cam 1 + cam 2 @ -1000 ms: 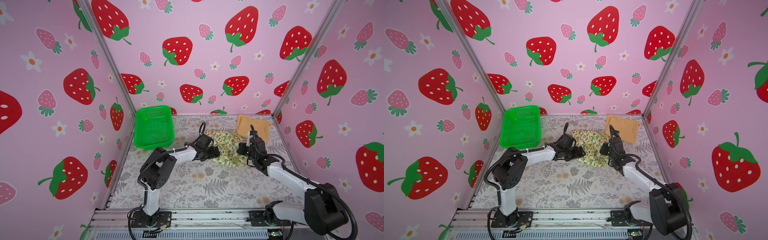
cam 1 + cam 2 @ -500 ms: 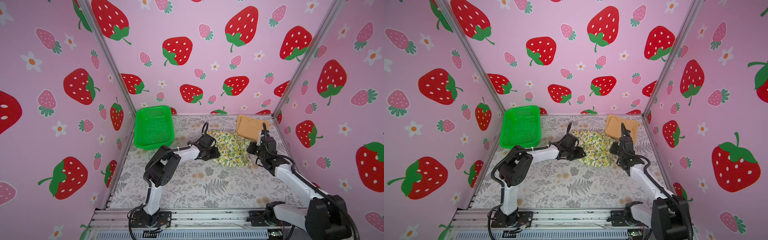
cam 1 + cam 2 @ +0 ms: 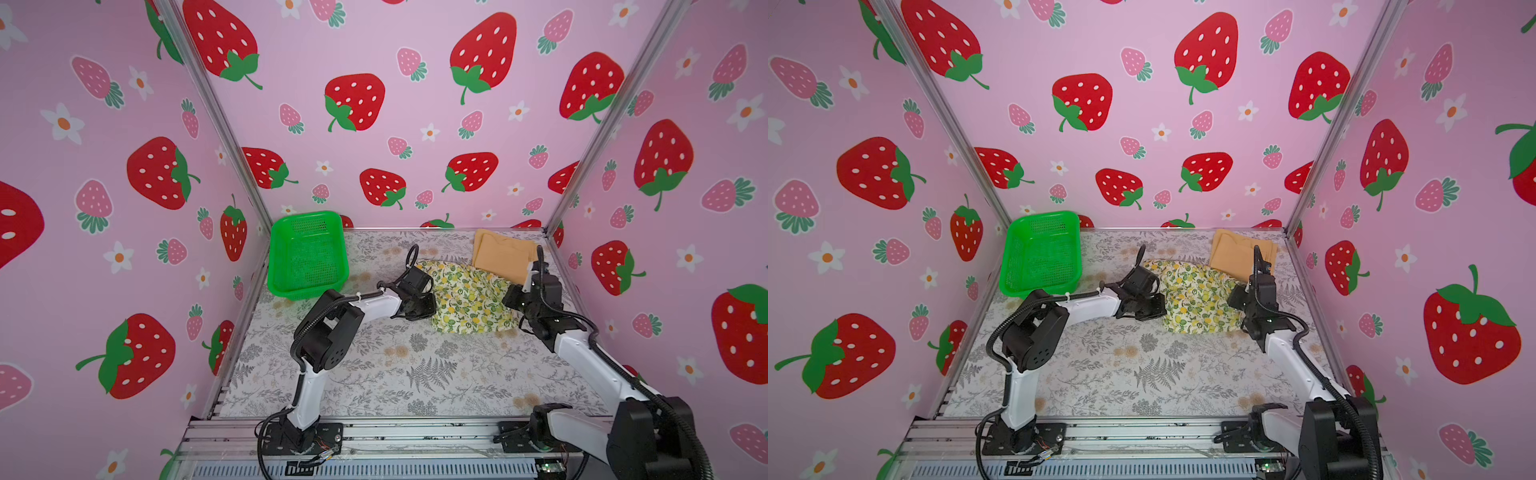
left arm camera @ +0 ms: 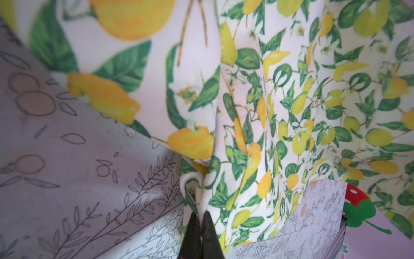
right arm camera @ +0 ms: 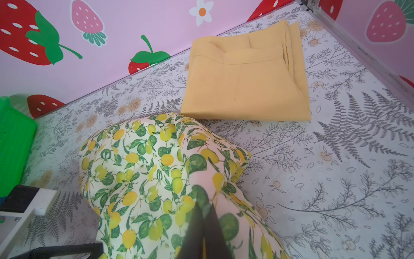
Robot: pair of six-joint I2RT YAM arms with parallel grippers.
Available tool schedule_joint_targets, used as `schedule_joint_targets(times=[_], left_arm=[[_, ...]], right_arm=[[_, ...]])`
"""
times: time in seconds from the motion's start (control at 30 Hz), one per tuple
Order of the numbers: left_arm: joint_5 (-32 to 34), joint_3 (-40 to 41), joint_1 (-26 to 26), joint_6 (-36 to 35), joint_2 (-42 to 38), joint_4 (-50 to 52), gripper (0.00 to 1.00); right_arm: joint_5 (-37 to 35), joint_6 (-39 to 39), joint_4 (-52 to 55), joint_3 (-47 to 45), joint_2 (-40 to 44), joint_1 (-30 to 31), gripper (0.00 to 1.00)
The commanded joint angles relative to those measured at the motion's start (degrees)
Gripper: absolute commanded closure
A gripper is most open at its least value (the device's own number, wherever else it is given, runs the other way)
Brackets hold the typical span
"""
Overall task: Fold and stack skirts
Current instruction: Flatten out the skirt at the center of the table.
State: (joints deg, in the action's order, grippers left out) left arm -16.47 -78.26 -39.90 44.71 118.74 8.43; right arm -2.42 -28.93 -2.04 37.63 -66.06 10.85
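Left gripper (image 4: 201,224): pinched shut on hem of cream lemon-print cloth skirt (image 3: 465,299), bunched between grippers | Right gripper (image 5: 205,226): clamped on its opposite edge, likely to spread it | Mustard-yellow folded cloth skirt (image 5: 244,78): just behind, apparently stack base.

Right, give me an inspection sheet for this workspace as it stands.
Surface: grey botanical-print table cover, lying flat.
Job's things: cream lemon-print cloth skirt bunched mid-table; plain mustard-yellow cloth skirt folded flat behind it, near the back wall.
Clutter: green plastic mesh basket at the back corner, nothing seen inside.
Grippers: left gripper shut on the lemon-print skirt's edge; right gripper shut on its cloth too.
Cables: black corrugated cables routed along both arms, none seen snagged.
Surroundings: pink strawberry-print walls on three sides; metal rail at the front.
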Motion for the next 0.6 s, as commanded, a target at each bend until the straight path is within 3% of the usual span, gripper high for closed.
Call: schedule_joint_targets(times=[0.0, 0.57], left_arm=[[0.0, -0.1, 0.3, -0.2, -3.1, 1.5, 1.00], [3.8, 11.5, 7.2, -3.2, -26.8, 8.5, 1.00]], right_arm=[[0.2, 1.2, -0.1, -0.7, -0.3, -1.5, 0.97], [5.0, -1.0, -4.0, -5.9, -1.5, -2.8, 0.97]])
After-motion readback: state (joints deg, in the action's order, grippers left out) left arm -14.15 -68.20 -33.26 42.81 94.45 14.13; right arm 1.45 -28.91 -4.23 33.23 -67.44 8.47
